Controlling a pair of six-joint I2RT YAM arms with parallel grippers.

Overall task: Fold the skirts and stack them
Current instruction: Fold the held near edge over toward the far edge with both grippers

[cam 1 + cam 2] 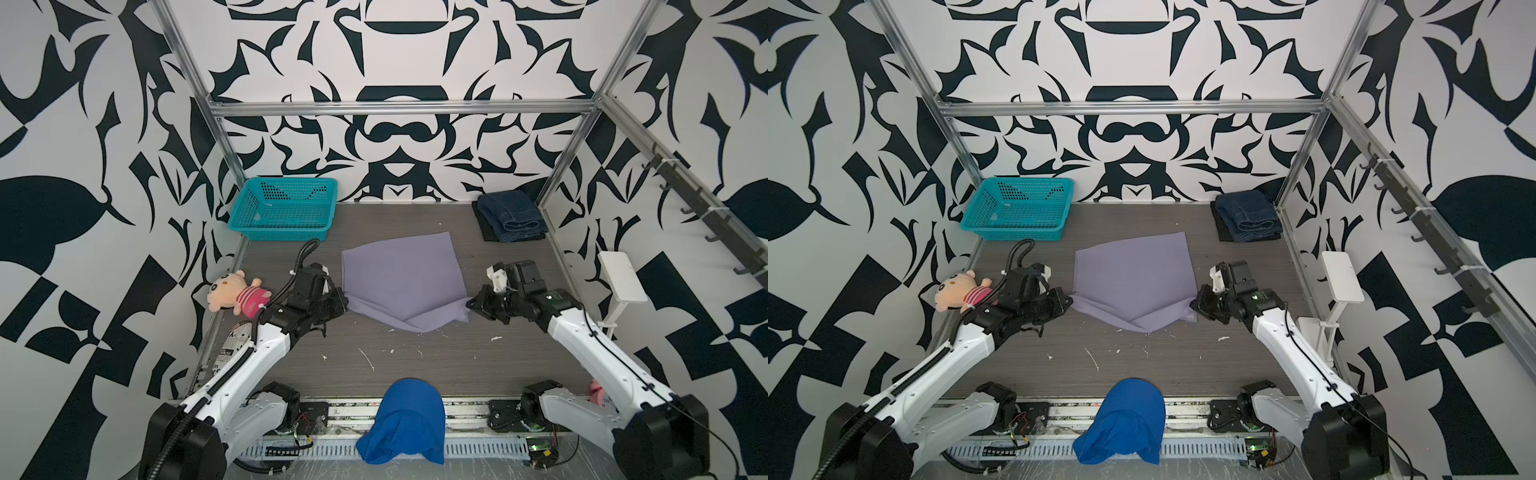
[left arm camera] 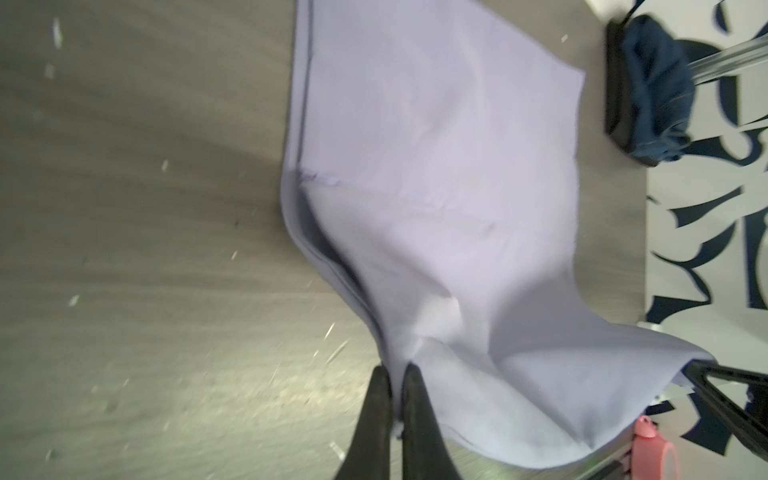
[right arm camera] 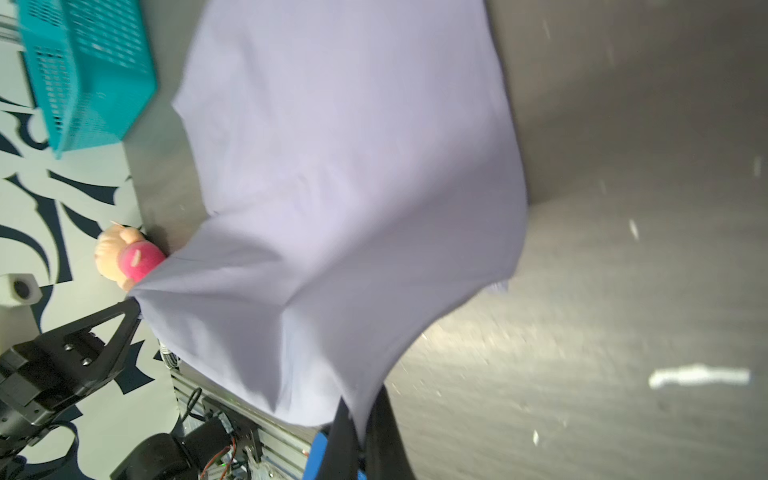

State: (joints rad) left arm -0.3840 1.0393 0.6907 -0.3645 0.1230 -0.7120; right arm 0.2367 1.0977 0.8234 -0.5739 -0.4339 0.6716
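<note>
The pale lavender-grey skirt (image 1: pixel 401 278) (image 1: pixel 1133 276) lies spread in the middle of the table, its near edge lifted and sagging between my two grippers. My left gripper (image 1: pixel 343 302) (image 2: pixel 395 374) is shut on the skirt's near left corner. My right gripper (image 1: pixel 471 304) (image 3: pixel 360 409) is shut on its near right corner. In both wrist views the skirt (image 2: pixel 436 187) (image 3: pixel 353 166) fills most of the frame, pinched between dark fingers. At the back right corner the folded dark blue denim skirt (image 1: pixel 511 216) (image 1: pixel 1250 214) rests on the folded black skirt (image 1: pixel 486 230).
A teal mesh basket (image 1: pixel 286 208) stands at the back left. A plush toy (image 1: pixel 237 291) lies by the left wall. A bright blue cap hangs over the front rail. A white stand (image 1: pixel 621 278) is at the right edge.
</note>
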